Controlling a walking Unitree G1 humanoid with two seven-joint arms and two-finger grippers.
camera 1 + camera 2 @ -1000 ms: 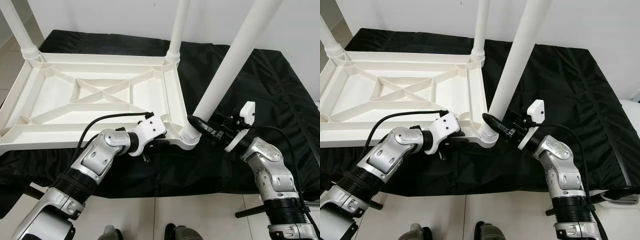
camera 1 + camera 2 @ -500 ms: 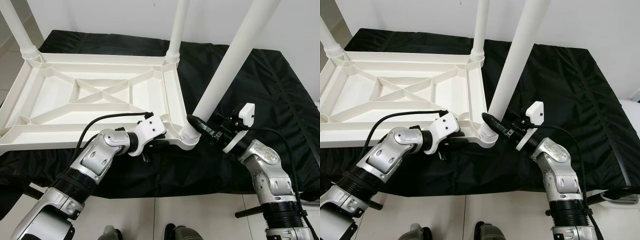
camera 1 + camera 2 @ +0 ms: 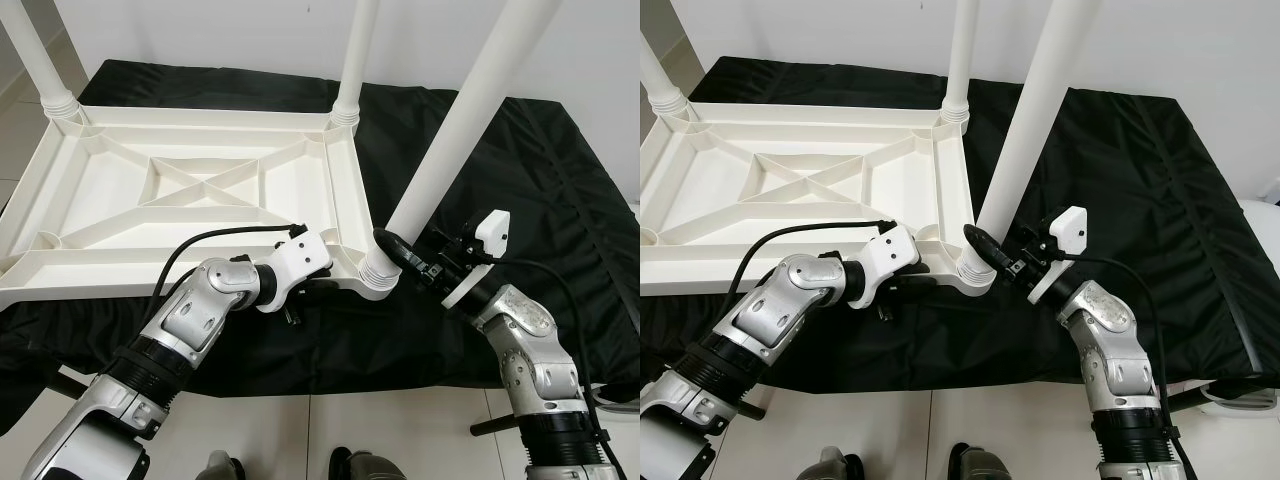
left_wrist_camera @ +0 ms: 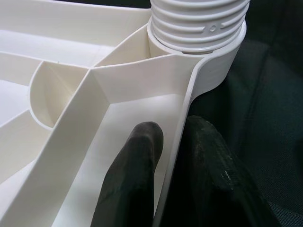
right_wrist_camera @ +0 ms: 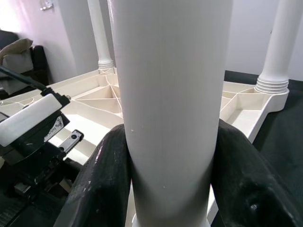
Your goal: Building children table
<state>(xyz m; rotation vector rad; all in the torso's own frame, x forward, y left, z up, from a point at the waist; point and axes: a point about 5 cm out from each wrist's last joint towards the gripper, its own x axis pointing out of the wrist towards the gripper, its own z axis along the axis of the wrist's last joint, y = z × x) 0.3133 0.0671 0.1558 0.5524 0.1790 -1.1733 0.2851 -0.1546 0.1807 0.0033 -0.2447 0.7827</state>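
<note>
Here, an upturned white children's table top [image 3: 190,190] is lying on a black cloth [image 3: 520,170], with legs standing in three of its corners. The left gripper [image 4: 163,156] is pinching the frame's near rim beside the corner socket [image 3: 380,280]. The right gripper [image 5: 173,156] is clamping its fingers around the base of the near leg [image 3: 455,130].

Head eyes look down—wrist cameras sit close—sharing the near table leg [image 5: 170,109].
</note>
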